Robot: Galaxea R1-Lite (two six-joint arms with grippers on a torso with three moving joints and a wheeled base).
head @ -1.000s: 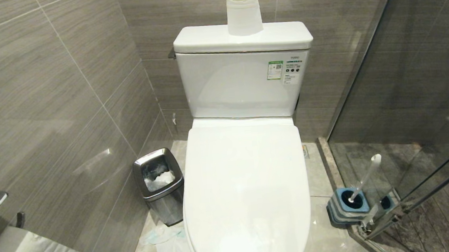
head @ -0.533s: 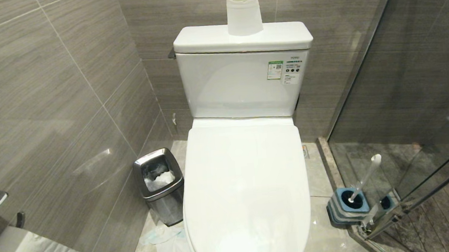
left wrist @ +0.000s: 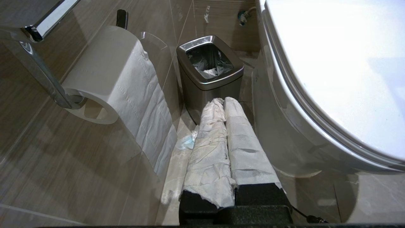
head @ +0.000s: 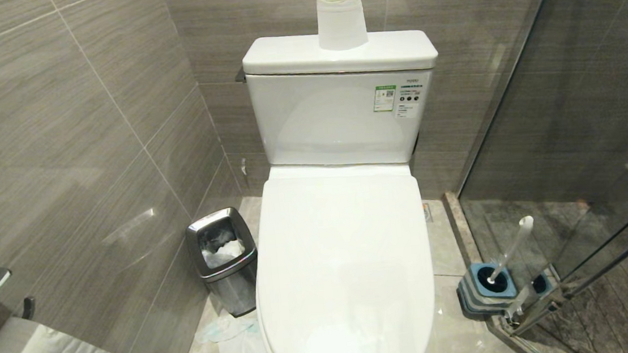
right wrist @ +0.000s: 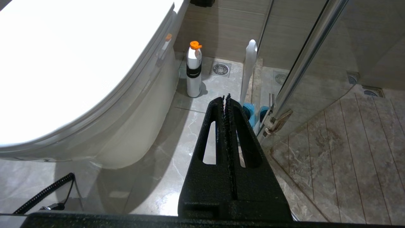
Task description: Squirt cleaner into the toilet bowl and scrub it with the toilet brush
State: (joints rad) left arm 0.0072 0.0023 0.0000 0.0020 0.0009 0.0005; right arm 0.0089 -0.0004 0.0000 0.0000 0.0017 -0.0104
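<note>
The white toilet bowl [head: 344,265] fills the middle of the head view with its lid down, so the basin is hidden. The toilet brush [head: 511,250] leans in its blue-topped holder [head: 486,289] on the floor to the right, by the glass door. A white cleaner bottle with an orange cap [right wrist: 193,72] stands on the floor beside the toilet's base. My left gripper [left wrist: 223,100], its fingers wrapped in white paper, hangs shut and empty low beside the toilet, pointing at the bin. My right gripper [right wrist: 225,96] is shut and empty, short of the brush handle [right wrist: 250,68].
A small steel waste bin [head: 223,258] stands left of the toilet, with crumpled paper [head: 235,342] on the floor before it. A paper roll [head: 340,19] sits on the tank. A wall-mounted paper roll [left wrist: 110,79] hangs left. The glass shower door [right wrist: 303,60] bounds the right side.
</note>
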